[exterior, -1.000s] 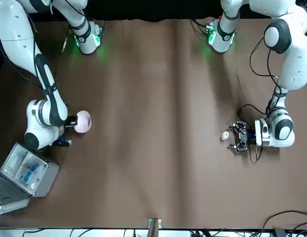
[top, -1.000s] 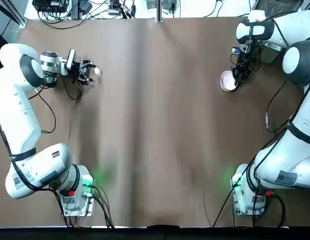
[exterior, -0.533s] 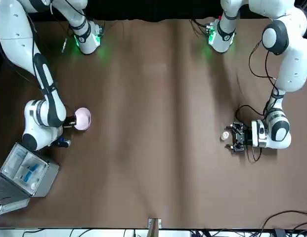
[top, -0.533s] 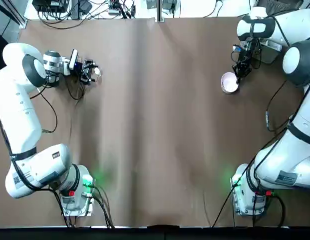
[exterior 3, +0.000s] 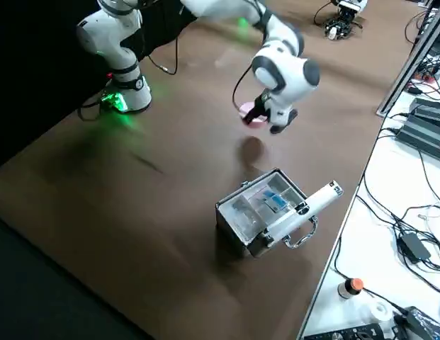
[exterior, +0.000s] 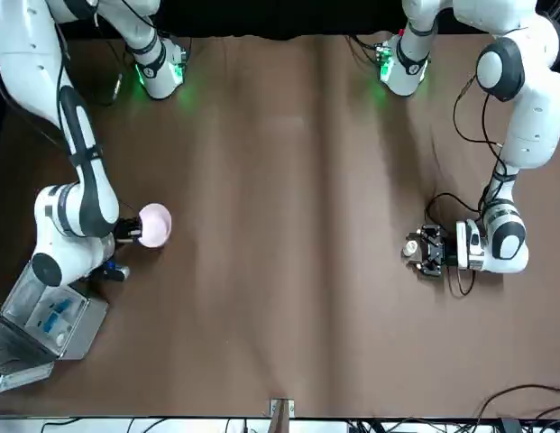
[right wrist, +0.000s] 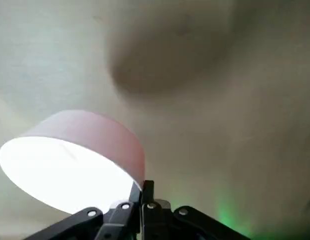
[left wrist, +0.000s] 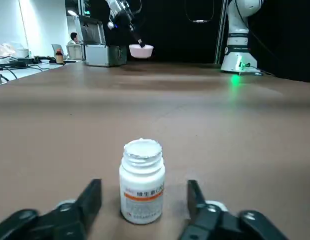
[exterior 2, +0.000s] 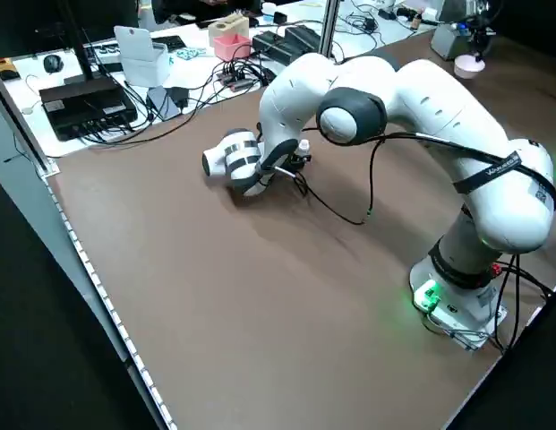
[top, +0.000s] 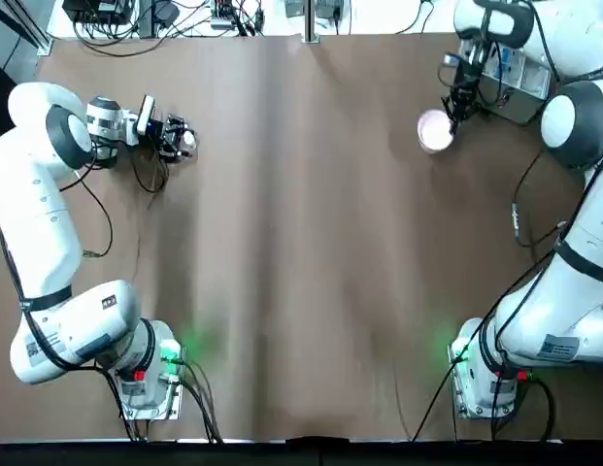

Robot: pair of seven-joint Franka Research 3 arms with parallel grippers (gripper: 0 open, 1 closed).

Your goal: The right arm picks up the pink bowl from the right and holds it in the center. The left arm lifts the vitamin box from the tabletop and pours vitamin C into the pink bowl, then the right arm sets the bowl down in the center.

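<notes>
Apparently, a person [left wrist: 74,39] sits beyond the brown tabletop [left wrist: 194,115], near shelving or chairs.

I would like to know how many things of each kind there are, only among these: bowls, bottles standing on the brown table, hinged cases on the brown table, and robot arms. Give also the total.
Pink bowl: 1
White bottle: 1
Grey hinged case: 1
White robot arms: 2
Total: 5

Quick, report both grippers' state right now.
Left gripper: open, fingers either side of the white bottle, not gripping it.
Right gripper: closed on the pink bowl's rim.
</notes>
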